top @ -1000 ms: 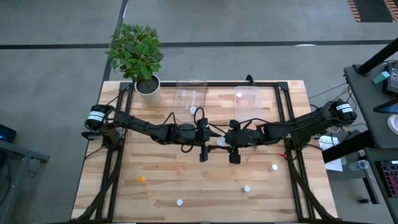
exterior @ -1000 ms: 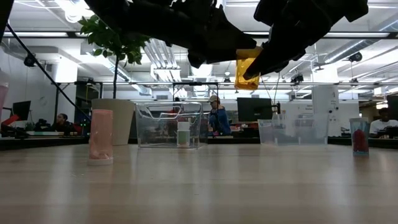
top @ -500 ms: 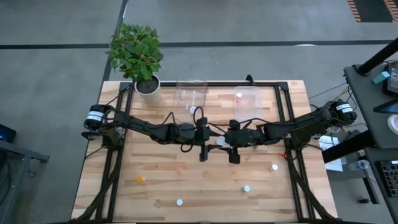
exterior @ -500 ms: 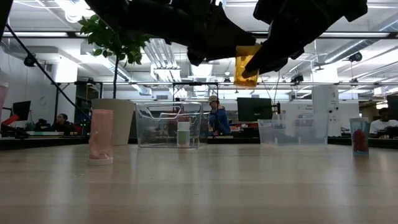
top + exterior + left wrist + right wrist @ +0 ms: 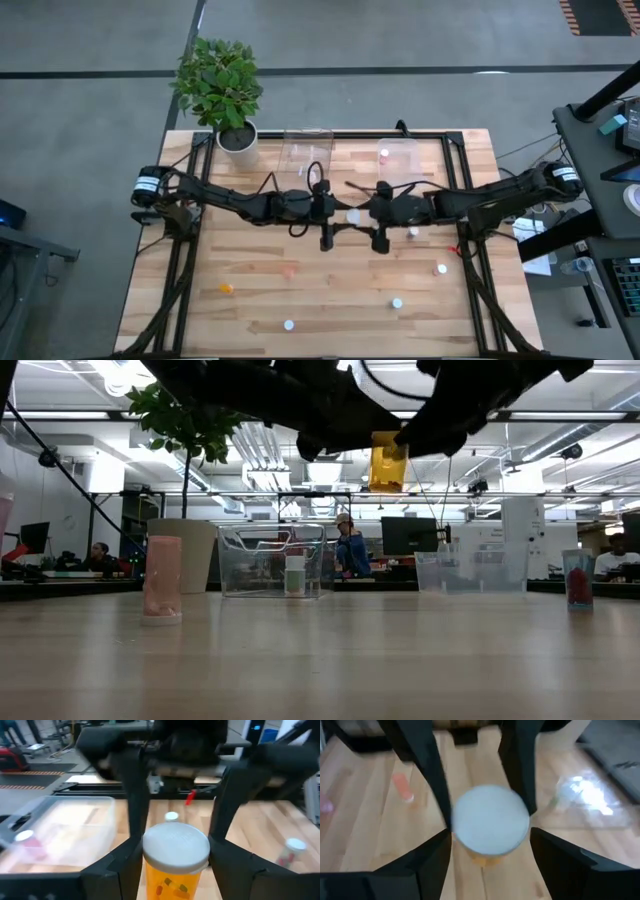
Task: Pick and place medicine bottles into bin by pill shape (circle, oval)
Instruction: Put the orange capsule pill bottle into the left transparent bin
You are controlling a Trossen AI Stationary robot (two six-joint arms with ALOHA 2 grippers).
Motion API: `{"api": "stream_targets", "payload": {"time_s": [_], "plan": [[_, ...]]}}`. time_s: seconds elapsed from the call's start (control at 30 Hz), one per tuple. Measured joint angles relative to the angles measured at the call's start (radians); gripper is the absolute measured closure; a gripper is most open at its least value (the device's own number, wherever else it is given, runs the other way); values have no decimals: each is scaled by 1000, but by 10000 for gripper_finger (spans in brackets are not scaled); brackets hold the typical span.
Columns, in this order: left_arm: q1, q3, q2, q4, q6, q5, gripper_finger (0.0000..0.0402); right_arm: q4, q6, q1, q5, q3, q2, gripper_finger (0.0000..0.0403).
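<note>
An orange medicine bottle with a white cap (image 5: 352, 216) hangs high above the table's middle, between my two grippers. It shows upright in the low view (image 5: 388, 460). My left gripper (image 5: 176, 870) is shut on it, reaching in from the table's left (image 5: 338, 216). My right gripper (image 5: 490, 851) faces it from the right (image 5: 367, 216). Its open fingers stand on either side of the cap. Several more small bottles stand on the table, among them a pinkish one (image 5: 162, 578). My left gripper pinches the bottle between its two fingers at the sides just under the white cap (image 5: 150, 866). The fingers come level from the table's left. The bottle stands upright in the hold, cap up, lifted clear of the table. My right gripper's fingers (image 5: 442, 845) flank the cap; I cannot tell whether they touch it.
Two clear bins stand at the far middle: the left one (image 5: 307, 150) holds a white bottle (image 5: 311, 177), the right one (image 5: 398, 158) a pink one (image 5: 384, 154). A potted plant (image 5: 225, 90) stands at the far left. Loose bottles (image 5: 397, 302) dot the near half.
The bottle, held tilted at my right gripper's tip, now stands upright and has gone slightly toward the far edge and the left. My right arm has risen a little. My left gripper has taken hold of the bottle.
</note>
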Motion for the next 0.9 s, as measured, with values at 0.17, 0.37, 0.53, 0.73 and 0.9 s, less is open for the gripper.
{"api": "stream_targets", "payload": {"time_s": [0.17, 0.37, 0.53, 0.73, 0.9], "plan": [[39, -8, -47, -58, 18, -52, 220, 0, -22, -23, 18, 0, -94, 150], [114, -19, -121, -127, 24, -156, 220, -32, -28, -35, 60, 0, -169, 154], [193, -19, -126, -157, 23, -300, 220, -44, -32, -34, 66, 0, -182, 156], [324, -49, -125, -147, -43, -336, 220, -48, -34, -34, 66, 0, -160, 157], [404, -135, -119, -57, -144, -342, 220, -48, -39, -34, 66, 0, -130, 156]]}}
